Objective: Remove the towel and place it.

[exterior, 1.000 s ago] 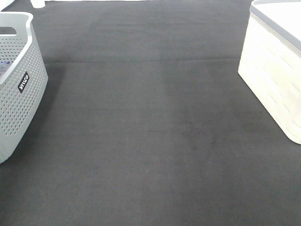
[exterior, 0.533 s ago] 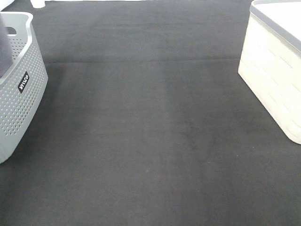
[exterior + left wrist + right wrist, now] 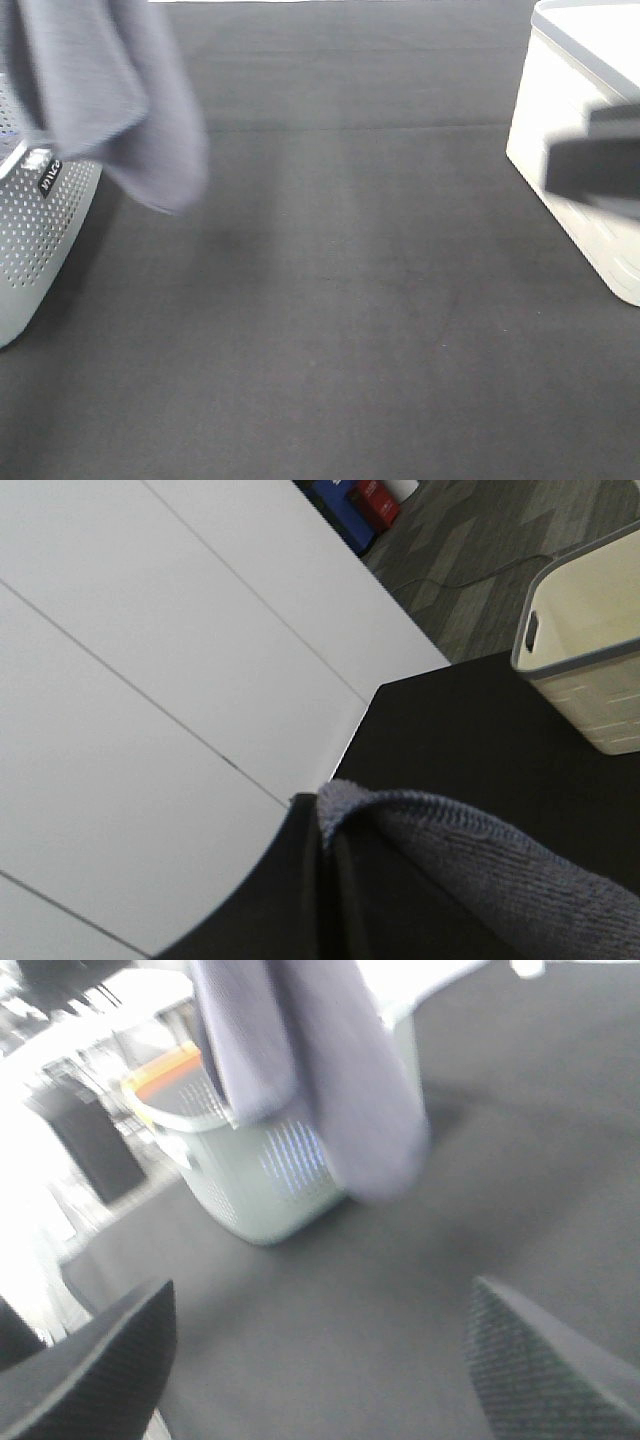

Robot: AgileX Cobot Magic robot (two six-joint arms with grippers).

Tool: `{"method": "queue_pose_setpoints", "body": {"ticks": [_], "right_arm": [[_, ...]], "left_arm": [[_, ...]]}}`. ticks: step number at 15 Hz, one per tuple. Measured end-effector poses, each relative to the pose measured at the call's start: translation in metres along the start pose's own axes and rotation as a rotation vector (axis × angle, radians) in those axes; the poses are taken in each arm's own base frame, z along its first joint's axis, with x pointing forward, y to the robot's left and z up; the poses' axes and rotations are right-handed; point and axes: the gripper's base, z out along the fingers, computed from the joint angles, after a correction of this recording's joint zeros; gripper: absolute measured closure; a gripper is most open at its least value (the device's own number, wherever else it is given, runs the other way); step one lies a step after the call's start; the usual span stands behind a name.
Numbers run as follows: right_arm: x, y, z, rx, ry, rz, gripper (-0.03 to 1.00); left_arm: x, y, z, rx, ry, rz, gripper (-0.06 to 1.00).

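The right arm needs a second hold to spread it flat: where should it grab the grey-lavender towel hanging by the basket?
Probably the lowest hanging corner of the grey-lavender microfibre towel, coming from the right, over the black mat. It hangs in folds from the shut left gripper, and that corner dangles free, past the perforated grey basket.

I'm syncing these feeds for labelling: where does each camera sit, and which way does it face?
Exterior high: mounted above, looking down on the black felt table; the right arm shows blurred at the view's right edge.
Left wrist: behind the left gripper, which pinches the grey-lavender microfibre towel; faces across to the cream plastic basket.
Right wrist: behind the open right gripper, facing the grey perforated basket.
Shared: exterior and right wrist both show the towel hanging.
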Motion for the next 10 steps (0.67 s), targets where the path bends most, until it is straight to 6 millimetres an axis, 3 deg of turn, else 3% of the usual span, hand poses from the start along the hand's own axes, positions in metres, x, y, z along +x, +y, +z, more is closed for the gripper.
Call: {"method": "queue_pose_setpoints", "body": {"ticks": [7,10], "right_arm": [[-0.011,-0.040,0.040,-0.114,-0.118,-0.064,0.26],[-0.025,-0.049,0.049,-0.177,-0.179,-0.090,0.26]], "left_arm": [[-0.008,-0.044,0.072,0.135,-0.078,-0.017,0.94],[-0.008,-0.063,0.097,0.181,-0.091,-0.029,0.94]]}}
